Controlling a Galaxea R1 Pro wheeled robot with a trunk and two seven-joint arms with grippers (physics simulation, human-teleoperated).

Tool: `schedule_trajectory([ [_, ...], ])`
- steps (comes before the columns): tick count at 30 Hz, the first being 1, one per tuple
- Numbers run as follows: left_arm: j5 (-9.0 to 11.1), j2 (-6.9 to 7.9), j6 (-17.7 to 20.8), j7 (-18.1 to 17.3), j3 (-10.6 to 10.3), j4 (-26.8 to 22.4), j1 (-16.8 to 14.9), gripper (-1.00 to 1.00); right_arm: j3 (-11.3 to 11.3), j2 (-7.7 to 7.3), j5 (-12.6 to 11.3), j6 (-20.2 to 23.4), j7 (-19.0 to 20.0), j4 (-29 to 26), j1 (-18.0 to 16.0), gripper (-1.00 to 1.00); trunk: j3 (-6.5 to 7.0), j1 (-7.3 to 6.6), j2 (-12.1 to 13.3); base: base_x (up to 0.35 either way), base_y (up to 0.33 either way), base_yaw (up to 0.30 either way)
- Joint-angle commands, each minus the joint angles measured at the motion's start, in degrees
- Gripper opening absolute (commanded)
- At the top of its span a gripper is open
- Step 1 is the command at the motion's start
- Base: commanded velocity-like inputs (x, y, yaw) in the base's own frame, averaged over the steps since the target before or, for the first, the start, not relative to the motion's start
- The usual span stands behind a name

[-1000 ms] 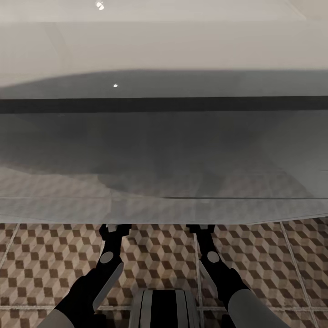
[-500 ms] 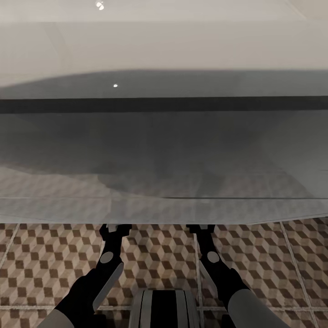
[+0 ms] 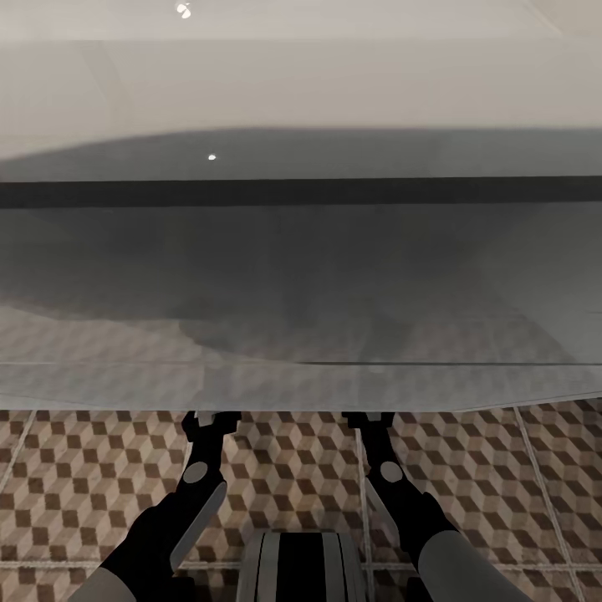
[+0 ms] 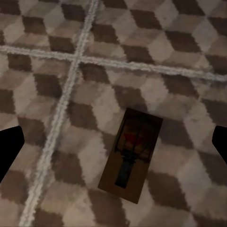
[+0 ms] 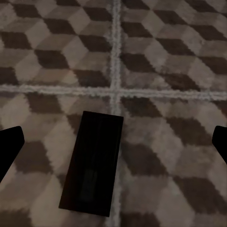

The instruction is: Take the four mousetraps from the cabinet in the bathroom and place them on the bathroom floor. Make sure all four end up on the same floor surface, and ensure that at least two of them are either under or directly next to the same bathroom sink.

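Below both spread, empty grippers — left [image 4: 113, 144], right [image 5: 113, 146] — on the bathroom floor [image 4: 179, 52], one mousetrap [image 4: 131, 154] under the left and another mousetrap [image 5: 92, 163] under the right, seemingly dropped flat by the sink [image 3: 301, 75].

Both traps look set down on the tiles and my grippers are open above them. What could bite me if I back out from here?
1. The mousetrap under the left gripper and the dark mousetrap under the right gripper lie between the fingertips; a dip could nudge them.
2. In the head view a pale translucent surface hides both gripper tips, so lifting may strike it.
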Motion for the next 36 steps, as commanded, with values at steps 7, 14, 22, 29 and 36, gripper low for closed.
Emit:
schedule_trajectory([
  [7,0.6,-0.01,-0.3,0.4,-0.4,0.0,-0.1,1.00,0.2,-0.03,0.2,-0.1,-0.5,0.0,0.0,1.00,-0.03,-0.01,0.0,0.000,0.000,0.000],
  [14,0.7,0.06,-0.3,0.4,-0.4,0.0,-0.1,1.00,0.2,-0.03,0.2,0.0,-0.5,0.0,0.0,1.00,-0.03,-0.01,0.0,0.000,0.000,0.000],
  [22,0.6,0.01,0.0,0.0,-0.4,0.0,-0.1,1.00,0.2,-0.03,0.2,0.0,-0.5,0.0,0.0,1.00,-0.03,-0.01,0.0,0.000,0.000,0.000],
  [29,0.6,0.06,-0.3,0.4,-0.4,0.0,-0.1,1.00,0.2,-0.03,0.2,0.0,-0.5,0.0,0.0,1.00,-0.03,-0.01,0.0,0.000,0.000,0.000],
  [36,0.6,0.05,-0.5,0.5,-0.5,0.0,-0.1,1.00,0.2,-0.03,0.2,0.0,-0.5,0.0,0.0,1.00,-0.03,-0.01,0.0,-0.025,0.000,0.000],
])
